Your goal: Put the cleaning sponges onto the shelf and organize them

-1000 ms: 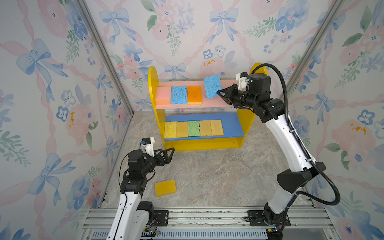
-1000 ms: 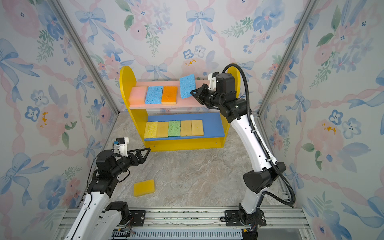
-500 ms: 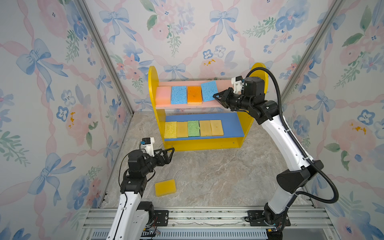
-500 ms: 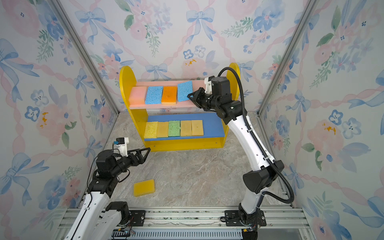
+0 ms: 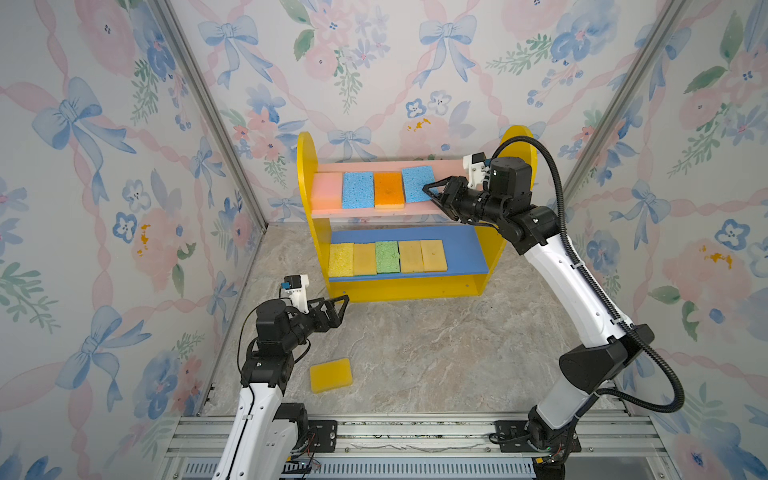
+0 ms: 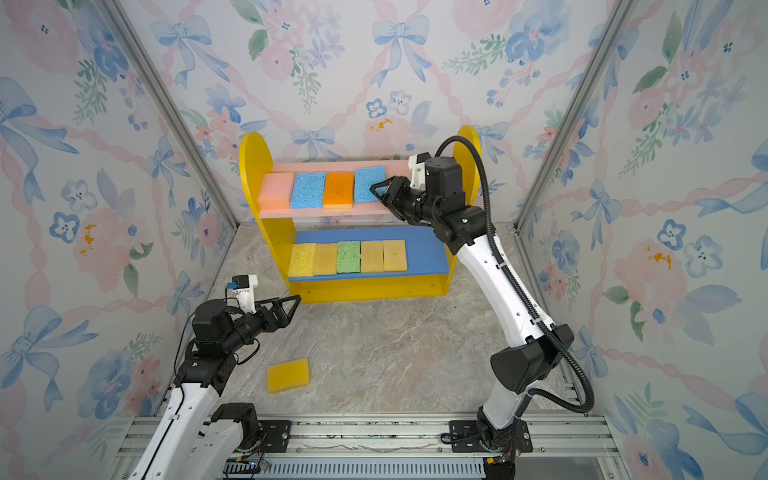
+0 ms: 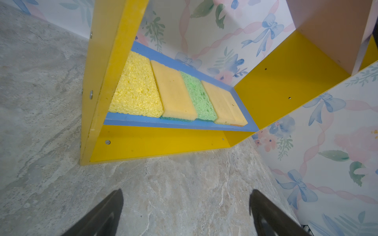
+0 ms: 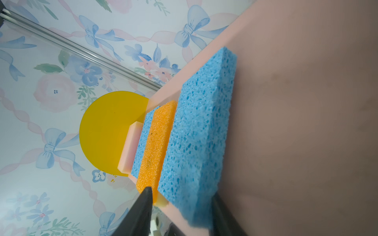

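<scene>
Nearly finished: nine of ten sponges on the shelf (image 5: 306, 166).

Along the top board (image 5: 446, 168): pink sponge (image 5: 326, 191), blue sponge (image 5: 358, 190) and orange sponge (image 5: 389, 190) edge to edge. Then the end blue sponge (image 5: 415, 183) just beside the orange, flat but slightly askew to the row.

Along the bottom board (image 5: 461, 249), tight and square: yellow sponge (image 5: 340, 259), green sponge (image 5: 387, 257) and three tan sponges (image 5: 410, 255), one between those two and two past the green.

Right gripper (image 5: 430, 194) at the near end of the end blue sponge, jaws parted around its corner. In the right wrist view, one finger (image 8: 143, 208) clear of the foam, the other half hidden behind the corner. Judged let go rather than held.

Left to do: loose sponge (image 5: 331, 375), yellow, flat on the table (image 5: 415, 340), well apart from the shelf and near the left arm's base. Left gripper (image 5: 341, 309) wide open and empty, hovering over the table just in front of the shelf, aimed at the bottom board. Probably also a nudge to square the end blue sponge. Room beside it on the top board for the tenth.

No brand, label or readable writing anywhere in view.
</scene>
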Motion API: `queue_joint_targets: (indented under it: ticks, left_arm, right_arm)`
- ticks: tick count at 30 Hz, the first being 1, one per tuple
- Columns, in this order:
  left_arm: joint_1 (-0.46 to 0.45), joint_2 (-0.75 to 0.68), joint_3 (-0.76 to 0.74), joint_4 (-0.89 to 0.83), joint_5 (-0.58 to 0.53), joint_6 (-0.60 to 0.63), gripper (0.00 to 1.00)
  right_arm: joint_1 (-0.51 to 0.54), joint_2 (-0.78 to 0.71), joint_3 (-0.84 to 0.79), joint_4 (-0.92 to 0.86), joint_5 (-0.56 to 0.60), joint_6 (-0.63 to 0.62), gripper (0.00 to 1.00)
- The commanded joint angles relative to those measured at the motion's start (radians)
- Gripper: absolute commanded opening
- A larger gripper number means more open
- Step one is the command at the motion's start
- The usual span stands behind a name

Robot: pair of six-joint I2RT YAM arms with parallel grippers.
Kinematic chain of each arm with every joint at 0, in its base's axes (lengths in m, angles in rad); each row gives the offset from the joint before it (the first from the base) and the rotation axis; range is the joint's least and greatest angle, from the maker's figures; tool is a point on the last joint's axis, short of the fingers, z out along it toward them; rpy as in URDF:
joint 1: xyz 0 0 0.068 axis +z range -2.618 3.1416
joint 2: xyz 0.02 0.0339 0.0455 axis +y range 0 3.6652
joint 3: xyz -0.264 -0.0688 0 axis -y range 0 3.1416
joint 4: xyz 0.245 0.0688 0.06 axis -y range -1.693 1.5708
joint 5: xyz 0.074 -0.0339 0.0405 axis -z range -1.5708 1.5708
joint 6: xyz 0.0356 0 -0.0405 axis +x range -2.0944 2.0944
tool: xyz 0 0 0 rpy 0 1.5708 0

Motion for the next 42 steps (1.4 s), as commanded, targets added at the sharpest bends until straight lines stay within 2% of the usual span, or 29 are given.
queue_joint_targets:
  ticks: [1, 14, 24, 34, 42]
  left_arm:
    - [-0.006, 0.001, -0.009, -0.017, -0.005, 0.023, 0.98]
    - [-0.006, -0.003, -0.008, -0.016, -0.005, 0.023, 0.98]
    - [-0.006, -0.006, -0.007, -0.016, -0.003, 0.023, 0.98]
    - [-0.006, -0.004, -0.008, -0.017, -0.003, 0.023, 0.98]
    - [-0.005, 0.000, -0.008, -0.016, -0.002, 0.023, 0.98]
  right_arm:
    - [0.004, -0.028, -0.036, -0.021, 0.009, -0.013, 0.53]
    - [-0.002, -0.054, -0.050, -0.074, 0.006, -0.044, 0.56]
    - [0.019, 0.086, 0.195, -0.361, 0.006, -0.192, 0.58]
    - [0.046, 0.234, 0.511, -0.726, 0.124, -0.401, 0.63]
    - [0.082, 0.230, 0.525, -0.839, 0.215, -0.541, 0.77]
